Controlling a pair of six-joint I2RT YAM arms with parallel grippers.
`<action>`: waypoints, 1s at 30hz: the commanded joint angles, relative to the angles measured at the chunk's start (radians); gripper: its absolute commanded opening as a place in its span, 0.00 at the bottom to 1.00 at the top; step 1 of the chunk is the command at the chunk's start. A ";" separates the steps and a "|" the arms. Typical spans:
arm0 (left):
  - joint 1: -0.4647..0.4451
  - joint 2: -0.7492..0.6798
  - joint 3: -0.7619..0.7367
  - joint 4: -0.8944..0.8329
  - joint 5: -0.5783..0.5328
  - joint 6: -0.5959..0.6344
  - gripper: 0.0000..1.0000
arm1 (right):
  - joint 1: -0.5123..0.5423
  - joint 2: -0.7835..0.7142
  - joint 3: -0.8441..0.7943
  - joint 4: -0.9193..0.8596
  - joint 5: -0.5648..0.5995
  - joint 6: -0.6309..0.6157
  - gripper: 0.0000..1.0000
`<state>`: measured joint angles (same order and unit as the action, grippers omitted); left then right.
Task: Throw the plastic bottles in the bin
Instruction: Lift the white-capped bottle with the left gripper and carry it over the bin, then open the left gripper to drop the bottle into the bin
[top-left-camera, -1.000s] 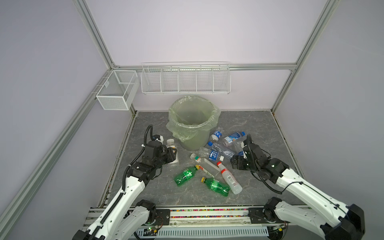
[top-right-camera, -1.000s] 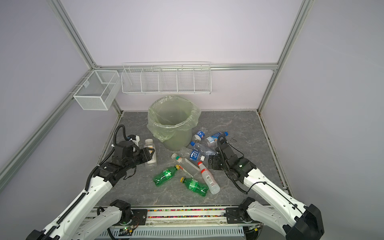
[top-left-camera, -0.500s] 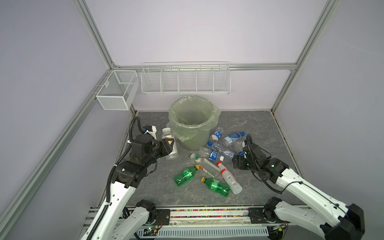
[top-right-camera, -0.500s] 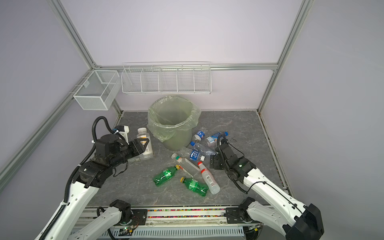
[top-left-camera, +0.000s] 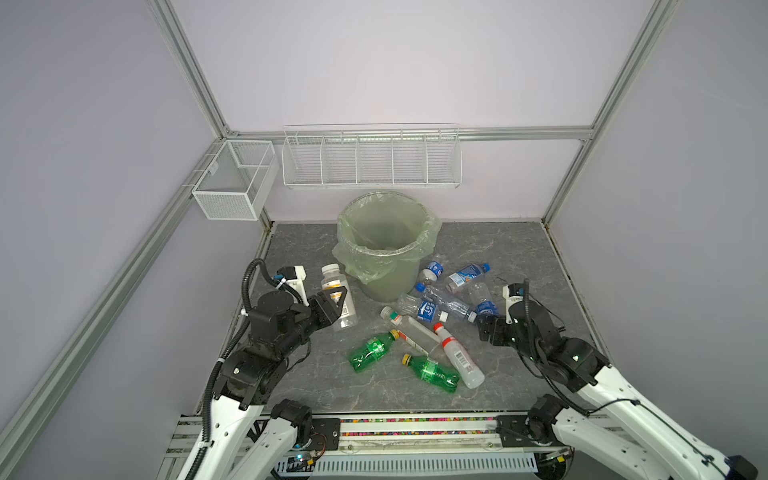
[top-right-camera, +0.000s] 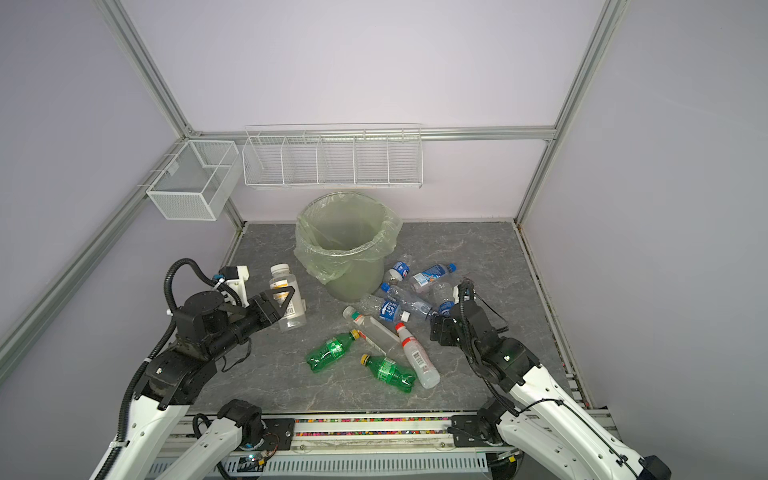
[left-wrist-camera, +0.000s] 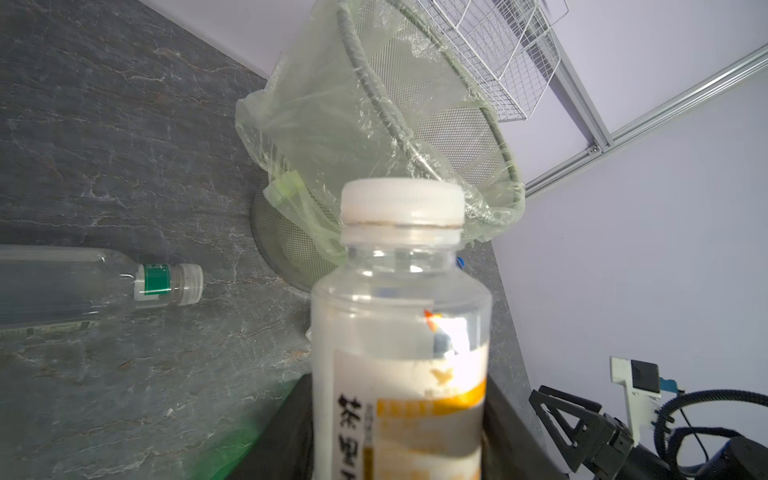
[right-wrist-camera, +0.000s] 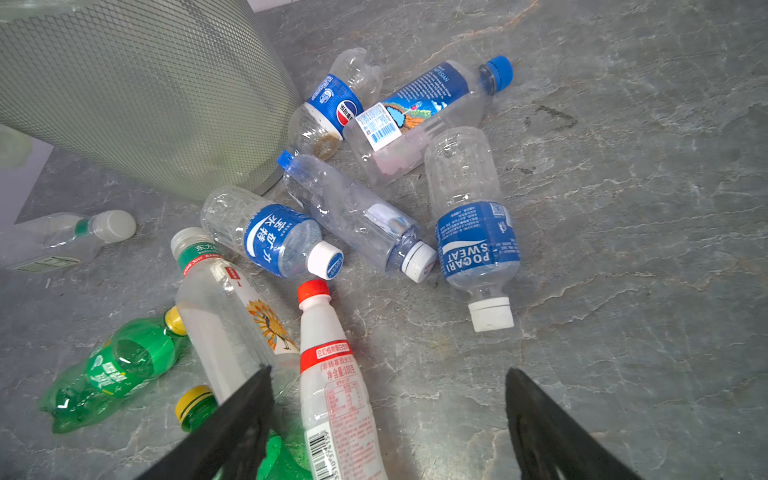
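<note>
My left gripper (top-left-camera: 332, 308) is shut on a clear bottle with a white cap and an orange label (top-left-camera: 340, 299), held off the floor just left of the bin (top-left-camera: 388, 282). In the left wrist view the held bottle (left-wrist-camera: 399, 332) points cap-first at the bin's bagged rim (left-wrist-camera: 374, 104). Two green bottles (top-left-camera: 372, 351) (top-left-camera: 432, 372), a red-capped one (top-left-camera: 455, 359) and several blue-labelled ones (top-left-camera: 436, 307) lie on the floor in front and to the right of the bin. My right gripper (top-left-camera: 486, 328) hovers open over them, its jaws wide above the red-capped bottle (right-wrist-camera: 332, 374).
Two white wire baskets (top-left-camera: 372, 160) (top-left-camera: 235, 183) hang on the back and left walls above the bin. Aluminium frame posts stand at the floor's corners. The arms' base rail (top-left-camera: 415, 428) runs along the front edge.
My left arm has risen, lifting the orange-labelled bottle off the floor beside the bin. The right arm has shifted a little; the loose bottles have not moved.
</note>
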<state>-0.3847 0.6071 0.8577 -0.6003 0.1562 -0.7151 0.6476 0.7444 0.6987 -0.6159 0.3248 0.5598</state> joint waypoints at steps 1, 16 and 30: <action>-0.004 -0.073 -0.021 0.011 -0.005 -0.041 0.47 | -0.006 0.003 -0.009 0.019 0.030 -0.038 0.88; -0.003 0.211 0.232 -0.024 -0.034 -0.079 0.48 | -0.006 0.060 0.005 0.061 0.014 -0.052 0.88; 0.006 0.895 0.993 -0.088 -0.025 0.097 1.00 | -0.005 0.029 0.018 0.026 0.034 -0.007 0.88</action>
<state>-0.3843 1.4761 1.7542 -0.6094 0.1127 -0.6746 0.6476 0.8181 0.7033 -0.5648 0.3367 0.5293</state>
